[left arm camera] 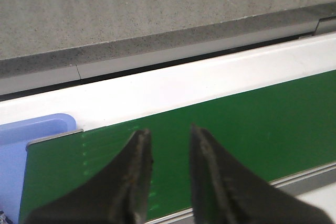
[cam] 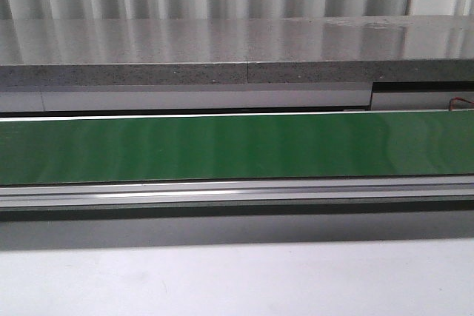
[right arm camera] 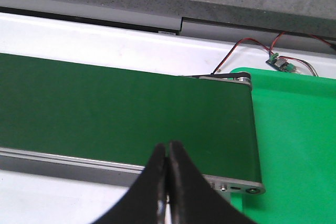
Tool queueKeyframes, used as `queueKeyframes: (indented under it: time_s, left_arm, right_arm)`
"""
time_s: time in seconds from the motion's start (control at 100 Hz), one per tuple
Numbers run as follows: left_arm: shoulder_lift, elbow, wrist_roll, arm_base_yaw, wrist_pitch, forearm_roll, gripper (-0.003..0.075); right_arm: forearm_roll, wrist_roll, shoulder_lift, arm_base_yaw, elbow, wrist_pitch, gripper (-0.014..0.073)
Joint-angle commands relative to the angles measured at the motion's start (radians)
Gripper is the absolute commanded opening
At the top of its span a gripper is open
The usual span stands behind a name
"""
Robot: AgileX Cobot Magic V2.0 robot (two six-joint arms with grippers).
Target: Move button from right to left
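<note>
The button shows partly in the blue tray, at the bottom left corner of the left wrist view. A long green conveyor belt (cam: 237, 146) runs across the front view, and neither arm shows there. My left gripper (left arm camera: 169, 135) hangs open over the belt (left arm camera: 236, 124) near its left end, with nothing between its dark fingers. My right gripper (right arm camera: 168, 148) is shut with its fingertips pressed together, empty, above the near rail of the belt (right arm camera: 121, 114) close to its right end.
A pale blue tray (left arm camera: 21, 150) sits past the belt's left end. A bright green tray (right arm camera: 299, 145) lies past the right end, with a small circuit board (right arm camera: 281, 63) and red-black wires behind it. A grey stone ledge (cam: 222, 46) runs behind the conveyor.
</note>
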Motion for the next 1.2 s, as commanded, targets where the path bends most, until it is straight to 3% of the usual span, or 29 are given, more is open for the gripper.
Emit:
queueKeyframes:
  time_s: [0.0, 0.02, 0.98, 1.19]
  left_arm:
    - [-0.043, 0.006, -0.008, -0.008, -0.08, -0.054, 0.0009]
    - [-0.051, 0.014, -0.008, -0.008, -0.086, -0.056, -0.002]
    - [-0.074, 0.038, -0.011, -0.02, -0.095, -0.076, -0.002]
    - [-0.077, 0.042, -0.034, -0.021, -0.172, -0.059, -0.002]
  right_arm:
    - [0.025, -0.006, 0.0, 0.0, -0.025, -0.054, -0.0067]
    - [0.025, -0.006, 0.0, 0.0, -0.025, -0.054, -0.0067]
    - [0.025, -0.006, 0.0, 0.0, -0.025, -0.054, -0.0067]
    - [0.025, -0.006, 0.0, 0.0, -0.025, -0.054, -0.0067]
